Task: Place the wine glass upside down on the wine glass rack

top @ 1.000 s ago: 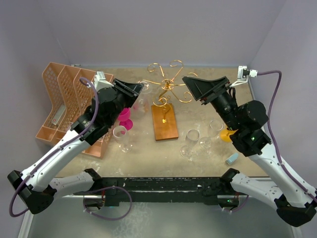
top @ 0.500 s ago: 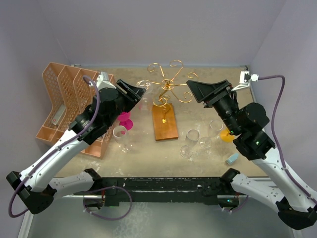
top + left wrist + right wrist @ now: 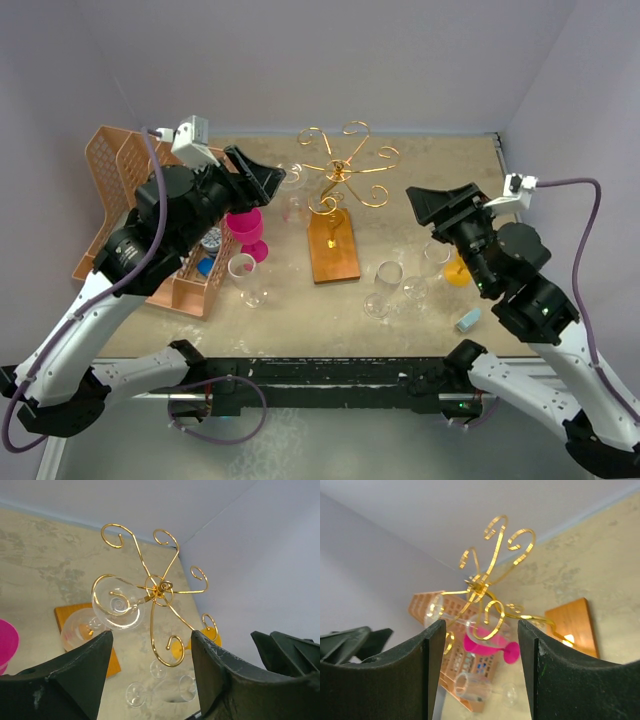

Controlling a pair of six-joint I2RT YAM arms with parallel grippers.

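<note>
L gripper (image 3: 151, 640) is spread wide w/ nothing betw the fingers. It sits off to the left of the wine glass rack (image 3: 338, 172), not touching it. The wine glass (image 3: 118, 607) hangs on a left-side curl of the rack: foot up on the wire, stem thru the gap, bowl down toward the table (image 3: 440, 165). So the wire carries it, not me (looks seated, tho w/ clear glass the exact contact is hard to read). Wide fingers make sense here: they're clear of foot & bowl. R gripper (image 3: 420, 203) is open & empty too, held off on the rack's other side, out of the way. Spare glasses (image 3: 384, 288) stand right of the wooden base (image 3: 333, 255), apart from the rack. I'd judge this one placed; next is the R gripper going down to the spare glasses
</note>
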